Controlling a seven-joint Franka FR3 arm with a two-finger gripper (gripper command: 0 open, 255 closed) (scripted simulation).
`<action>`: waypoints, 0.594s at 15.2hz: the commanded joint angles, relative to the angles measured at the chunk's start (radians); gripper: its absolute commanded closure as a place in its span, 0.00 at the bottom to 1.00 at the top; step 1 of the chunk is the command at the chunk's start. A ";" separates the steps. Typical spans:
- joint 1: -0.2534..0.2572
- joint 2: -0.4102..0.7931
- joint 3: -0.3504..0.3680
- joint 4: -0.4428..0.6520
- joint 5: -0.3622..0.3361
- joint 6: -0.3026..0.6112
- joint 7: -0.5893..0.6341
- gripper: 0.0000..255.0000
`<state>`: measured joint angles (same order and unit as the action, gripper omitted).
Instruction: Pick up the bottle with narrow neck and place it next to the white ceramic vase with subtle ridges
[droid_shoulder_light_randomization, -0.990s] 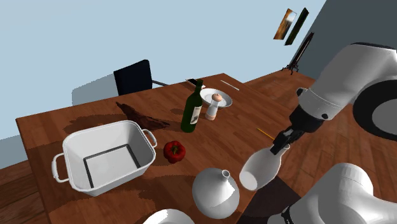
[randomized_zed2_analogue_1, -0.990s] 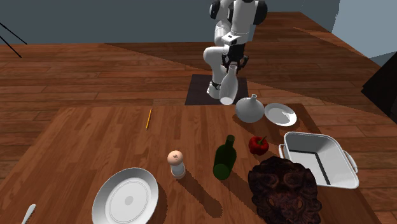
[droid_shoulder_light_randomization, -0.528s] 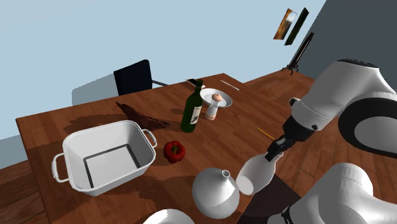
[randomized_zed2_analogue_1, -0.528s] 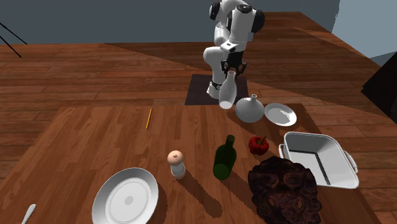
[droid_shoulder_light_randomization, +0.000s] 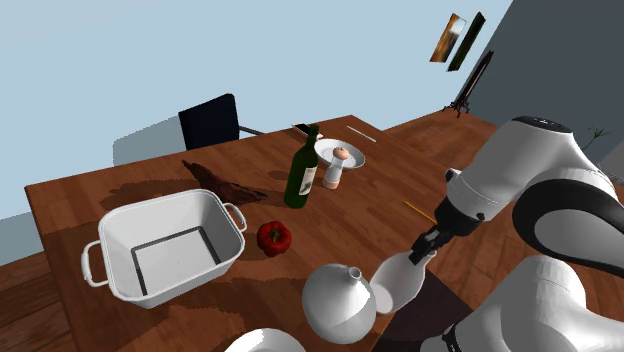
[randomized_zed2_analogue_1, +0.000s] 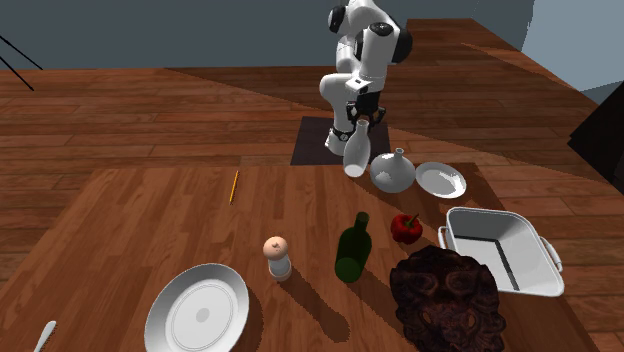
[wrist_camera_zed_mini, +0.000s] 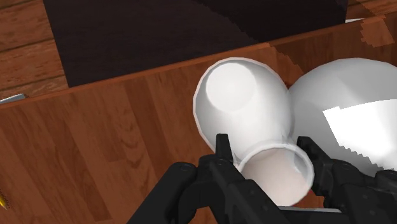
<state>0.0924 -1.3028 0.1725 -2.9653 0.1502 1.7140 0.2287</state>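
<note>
- The white bottle (droid_shoulder_light_randomization: 400, 280) hangs by its narrow neck in the jaws, which pinch it just under the rim. It is tilted, with its base leaning toward the vase.
- It is low over the edge of the surface (droid_shoulder_light_randomization: 370, 205) nearest the arm (droid_shoulder_light_randomization: 520, 180), just beside the round white vase (droid_shoulder_light_randomization: 338, 302). In the wrist view the two bodies look almost touching, and I cannot tell whether the base rests on the wood yet.
- I judge this to be the set-down step, close to its end.
- To do it well, I would bring the bottle upright before letting go. A tilted base could tip it into the vase or off the edge.
- I would lower slowly until the base sits flat, keeping a sliver of gap to the vase and staying inboard of the edge.
- Then I would spread the jaws gently and lift straight up along the neck so nothing drags.
- The small plate (randomized_zed2_analogue_1: 441, 180) past the vase is no obstacle.
</note>
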 joint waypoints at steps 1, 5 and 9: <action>0.001 -0.001 0.002 -0.006 0.002 0.005 0.001 1.00; 0.001 -0.001 0.002 -0.006 0.002 0.005 0.001 1.00; 0.001 -0.001 0.002 -0.006 0.002 0.005 0.001 0.00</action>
<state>0.0938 -1.3040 0.1744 -2.9712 0.1521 1.7193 0.2296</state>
